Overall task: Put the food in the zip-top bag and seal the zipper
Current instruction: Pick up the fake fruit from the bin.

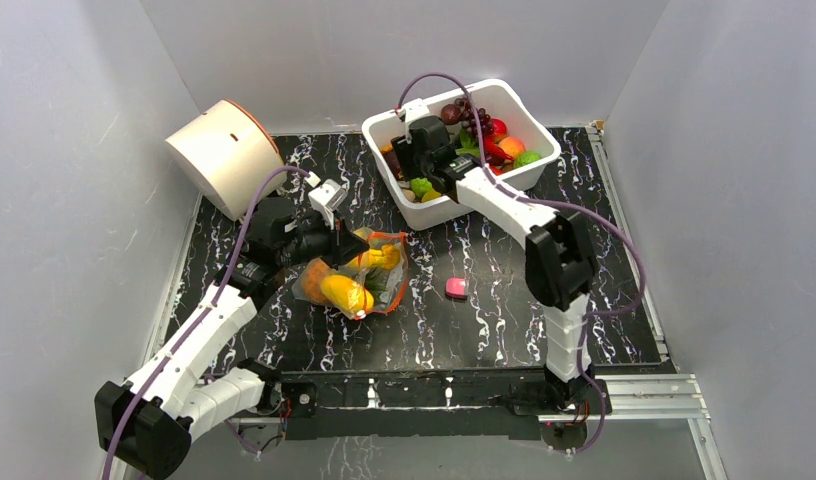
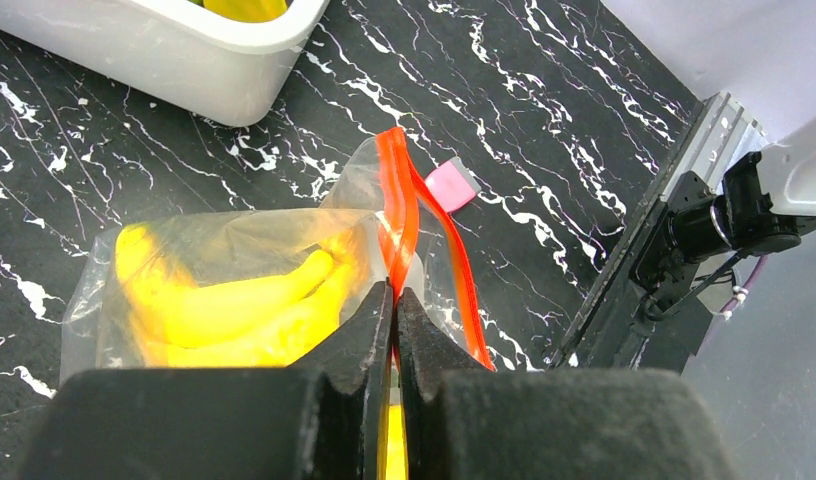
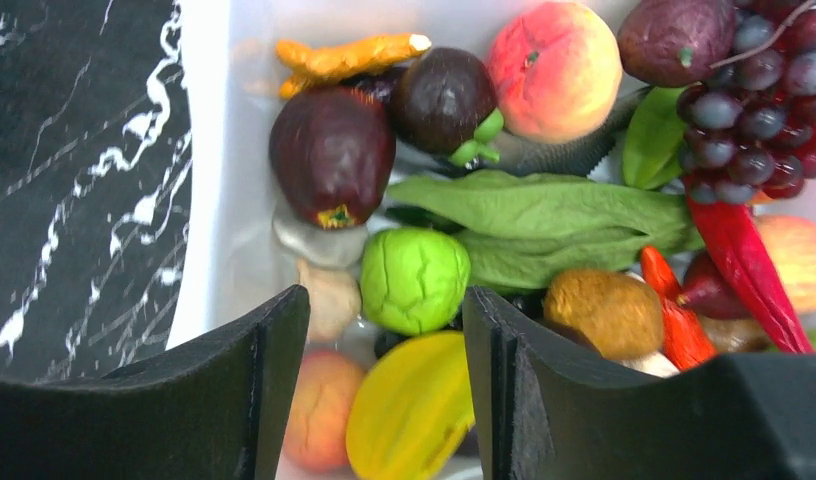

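Currently the left tool [image 2: 394,300] is clenched, fingers pressed flat together on the clear film of the zip-top bag [image 2: 234,235], right at its mouth. The zipper [image 2: 399,195] rises straight ahead of the fingertips and splits into two red-orange strips, so the mouth is parted there. The bag lies on the black marbled counter [image 1: 484,330], spread out ahead of that tool. A yellow banana bunch [image 2: 224,300] sits inside it, just left of the fingers in the wrist view. Top view shows a second yellow-orange piece [image 1: 346,293] in the bag too; can't tell which fruit. A pink block [image 2: 452,183] lies on the counter past the zipper, beyond the left tool, apart from the bag in the top view.

Right tool [image 3: 384,310] is released, jaws roughly half spread, gripping nothing. It hangs over one end of the white bin [image 3: 234,200], fingers pointing down into the pile. Between the fingers, lower down: a green lumpy fruit [image 3: 414,278]; nearer the tool, a yellow fruit [image 3: 409,410]. Can't tell if the fingertips touch either. Beyond the fingertips: dark purple round fruit [image 3: 332,150], peach [image 3: 554,68], green leaves [image 3: 544,205], purple grapes [image 3: 764,90], red chilli [image 3: 744,260].
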`<state>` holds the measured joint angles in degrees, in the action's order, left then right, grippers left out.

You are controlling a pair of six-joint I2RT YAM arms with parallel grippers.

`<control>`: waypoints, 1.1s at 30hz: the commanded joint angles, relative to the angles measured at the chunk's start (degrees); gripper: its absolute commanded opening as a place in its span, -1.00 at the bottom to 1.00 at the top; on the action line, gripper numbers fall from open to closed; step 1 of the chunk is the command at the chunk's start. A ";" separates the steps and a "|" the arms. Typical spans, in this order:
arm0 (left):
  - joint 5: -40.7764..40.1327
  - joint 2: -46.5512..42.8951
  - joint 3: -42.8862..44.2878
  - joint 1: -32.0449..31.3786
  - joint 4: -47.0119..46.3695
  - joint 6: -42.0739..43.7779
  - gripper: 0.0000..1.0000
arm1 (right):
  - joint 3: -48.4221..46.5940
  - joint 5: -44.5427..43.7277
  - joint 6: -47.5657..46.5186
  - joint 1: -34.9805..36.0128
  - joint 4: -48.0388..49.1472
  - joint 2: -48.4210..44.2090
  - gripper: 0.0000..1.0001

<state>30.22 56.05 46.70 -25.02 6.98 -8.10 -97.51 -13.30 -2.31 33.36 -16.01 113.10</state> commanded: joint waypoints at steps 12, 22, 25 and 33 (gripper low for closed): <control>1.64 -0.38 -1.15 -0.21 -1.98 0.89 -1.00 | -15.68 -7.34 30.17 -3.75 9.75 16.18 0.57; 1.51 -1.67 -1.69 -0.21 -2.15 0.61 -1.00 | -21.13 -8.54 35.17 -4.07 11.65 22.65 0.65; 1.72 -1.66 -1.62 -0.21 -2.24 0.62 -1.00 | -21.31 -9.50 35.33 -4.10 12.74 23.63 0.65; 1.86 -1.90 -1.71 -0.21 -2.24 0.63 -1.00 | -22.25 -12.40 36.83 -4.19 15.01 26.33 0.64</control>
<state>30.92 55.75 44.95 -25.02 6.04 -8.10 -116.29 -22.70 32.95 29.23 -6.31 138.08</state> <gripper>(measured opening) 0.011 0.827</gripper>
